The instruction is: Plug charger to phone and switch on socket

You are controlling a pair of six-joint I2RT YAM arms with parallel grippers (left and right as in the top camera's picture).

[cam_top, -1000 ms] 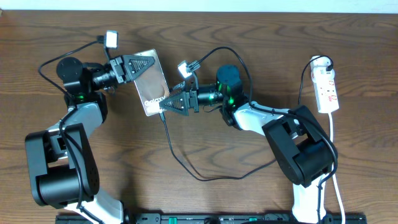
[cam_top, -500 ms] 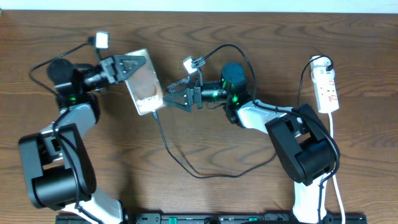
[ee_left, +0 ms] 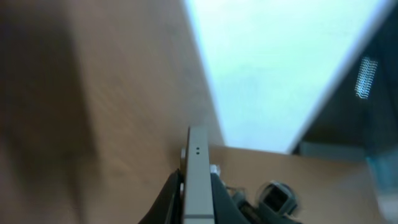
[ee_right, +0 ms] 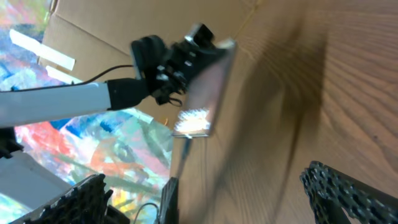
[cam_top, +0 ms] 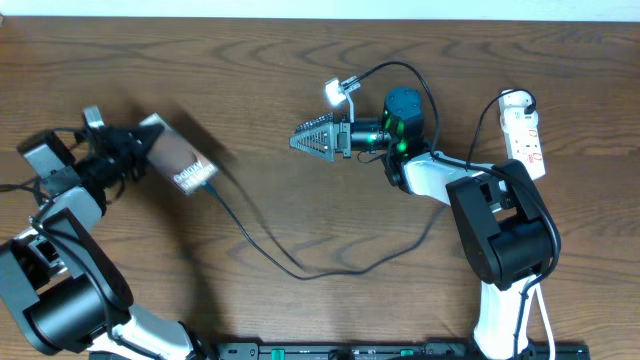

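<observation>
Phone (cam_top: 183, 165) is way over on the left of the counter (cam_top: 300, 60), up off the wood and tilted, with its shadow on the surface below. Left jaws are clamped on its upper-left end. The left wrist view shows the phone edge-on with a dark finger (ee_left: 169, 198) pressed against each flat side. There's white lettering on its face from overhead, and it reads "Galaxy".

Charger (cam_top: 305, 276) comes off the phone's lower-right end, sags across the middle of the counter in one long loop, then climbs toward the right arm (cam_top: 500, 230). The tip looks seated in the phone, but that corner is smeared so I can't swear to it.

Right jaws are apart with nothing in them. In the right wrist view the two fingers (ee_right: 81, 196) sit spread wide at the bottom corners, with the phone in the distance between them. From overhead they're mid-counter, pointing left, well apart from the phone.

Socket (cam_top: 525, 135) lies at the far right edge, running up-down, with red markings on top and its white cord trailing down past the right arm's base. Can't tell how its switch is set.
</observation>
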